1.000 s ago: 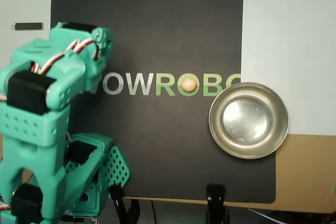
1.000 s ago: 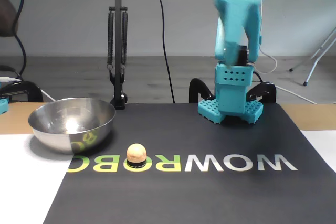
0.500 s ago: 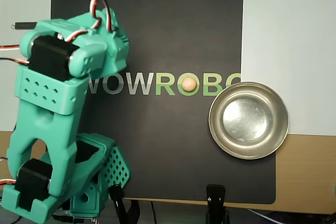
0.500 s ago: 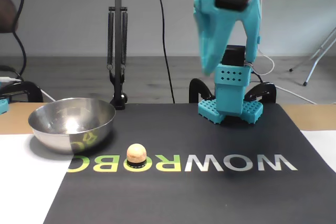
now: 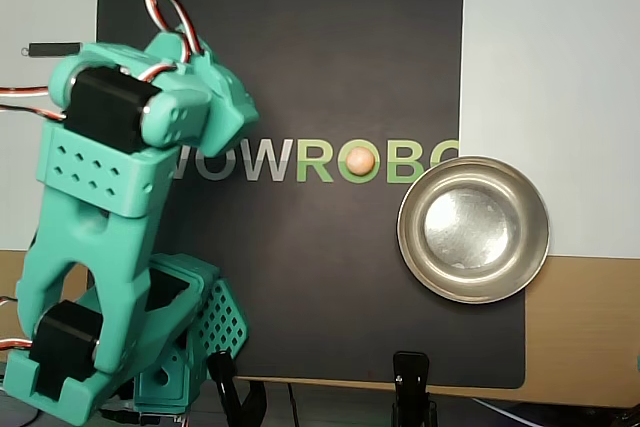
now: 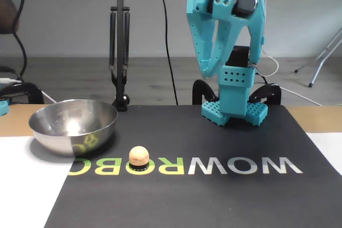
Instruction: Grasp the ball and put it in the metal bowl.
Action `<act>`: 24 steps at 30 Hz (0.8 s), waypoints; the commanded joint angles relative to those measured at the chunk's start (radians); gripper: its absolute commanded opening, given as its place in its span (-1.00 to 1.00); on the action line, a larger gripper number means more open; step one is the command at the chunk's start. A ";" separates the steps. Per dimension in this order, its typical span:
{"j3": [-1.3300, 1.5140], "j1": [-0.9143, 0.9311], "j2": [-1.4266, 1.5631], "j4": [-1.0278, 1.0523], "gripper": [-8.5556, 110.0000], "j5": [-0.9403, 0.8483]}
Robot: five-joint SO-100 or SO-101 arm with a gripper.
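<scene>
Peach-orange ball point(image 5: 359, 159) at overhead frame centre lies well right of the teal arm's jaws point(image 5: 228, 107), whose opening cannot be told, metal bowl point(image 5: 473, 230) lower right.

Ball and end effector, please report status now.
End effector raised, empty, jaw state unclear. Ball on mat, on the printed O, outside the bowl. Path clear.
</scene>
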 commanded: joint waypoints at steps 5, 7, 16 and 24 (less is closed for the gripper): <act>0.112 0.015 0.014 0.003 -0.85 -0.138; 0.133 0.021 0.014 0.003 -0.84 -0.169; 0.189 0.048 0.014 0.002 -0.85 -0.242; 0.190 0.054 0.003 0.002 -0.85 -0.241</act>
